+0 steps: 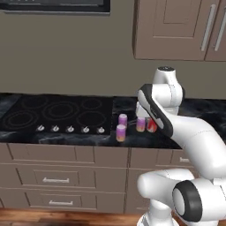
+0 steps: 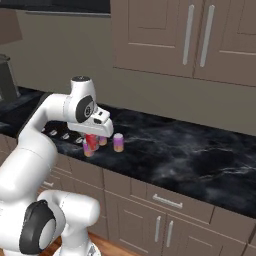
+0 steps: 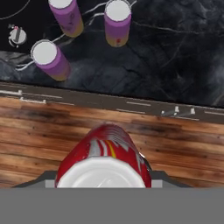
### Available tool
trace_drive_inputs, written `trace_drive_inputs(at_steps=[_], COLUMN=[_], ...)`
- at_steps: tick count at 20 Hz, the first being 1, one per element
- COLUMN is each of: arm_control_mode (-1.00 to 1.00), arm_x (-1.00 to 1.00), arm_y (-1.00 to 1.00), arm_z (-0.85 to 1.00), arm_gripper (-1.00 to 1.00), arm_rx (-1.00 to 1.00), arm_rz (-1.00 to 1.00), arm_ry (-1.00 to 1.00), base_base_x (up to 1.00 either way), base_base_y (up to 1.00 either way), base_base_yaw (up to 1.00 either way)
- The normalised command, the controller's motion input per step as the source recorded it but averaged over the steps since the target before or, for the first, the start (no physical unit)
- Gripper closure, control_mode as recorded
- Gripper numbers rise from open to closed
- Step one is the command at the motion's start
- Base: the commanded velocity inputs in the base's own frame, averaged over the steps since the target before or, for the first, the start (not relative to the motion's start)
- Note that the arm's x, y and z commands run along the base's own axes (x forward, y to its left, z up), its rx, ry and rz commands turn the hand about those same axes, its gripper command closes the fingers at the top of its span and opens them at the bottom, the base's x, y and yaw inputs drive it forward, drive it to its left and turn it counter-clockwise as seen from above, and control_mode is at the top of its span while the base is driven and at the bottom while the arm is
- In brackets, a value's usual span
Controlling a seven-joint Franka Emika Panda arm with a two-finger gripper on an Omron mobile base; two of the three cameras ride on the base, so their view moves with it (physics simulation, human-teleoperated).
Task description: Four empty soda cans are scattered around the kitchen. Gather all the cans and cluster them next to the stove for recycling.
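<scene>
Step in hand: bringing in the last can. The gripper [image 3: 104,173] is clamped on the red can [image 3: 104,153], which sits close under the hand camera with its silver top facing the lens. From the left base view the red can [image 1: 151,125] hangs just right of the stove [image 1: 55,112], beside one purple can [image 1: 141,124]. From the right base view the hand [image 2: 95,127] sits over the same spot, red can [image 2: 91,139] below it.

Three purple cans already stand on the dark counter [image 1: 203,110] just right of the stove — one at the back [image 1: 123,119], one at the front [image 1: 121,132], one more to the right. In the hand view they show as [image 3: 66,16], [image 3: 51,60] and [image 3: 117,22], all upright, apart from each other. A stove knob [image 3: 16,36] shows next to them.

Whether the red can is already touching the counter I cannot tell; in the hand view the wood floor [image 3: 43,135] lies behind it, so the hand may be tilted or out past the counter edge.

Next move, my guess: get the red can upright on bare counter beside the purple ones, with no knocking of the nearest one, then let go and pull straight up.

Writing: none readable. The red can has white and yellow marks — no legible brand. Purple cans are plain, fading to orange at the base.
</scene>
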Motion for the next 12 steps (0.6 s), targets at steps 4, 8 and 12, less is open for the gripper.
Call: trace_drive_inputs(at_steps=[4, 8, 12], arm_control_mode=[1.0, 1.0, 1.0], arm_x=[0.0, 0.0, 0.0], arm_y=[0.0, 0.0, 0.0], arm_z=[0.0, 0.0, 0.0], arm_gripper=[1.0, 1.0, 1.0], arm_rx=[0.0, 0.0, 0.0], arm_rz=[0.0, 0.0, 0.0], arm_ry=[0.0, 0.0, 0.0], base_base_x=[0.25, 0.23, 0.27], base_base_y=[0.16, 0.16, 0.18], base_base_yaw=[0.0, 0.0, 0.0])
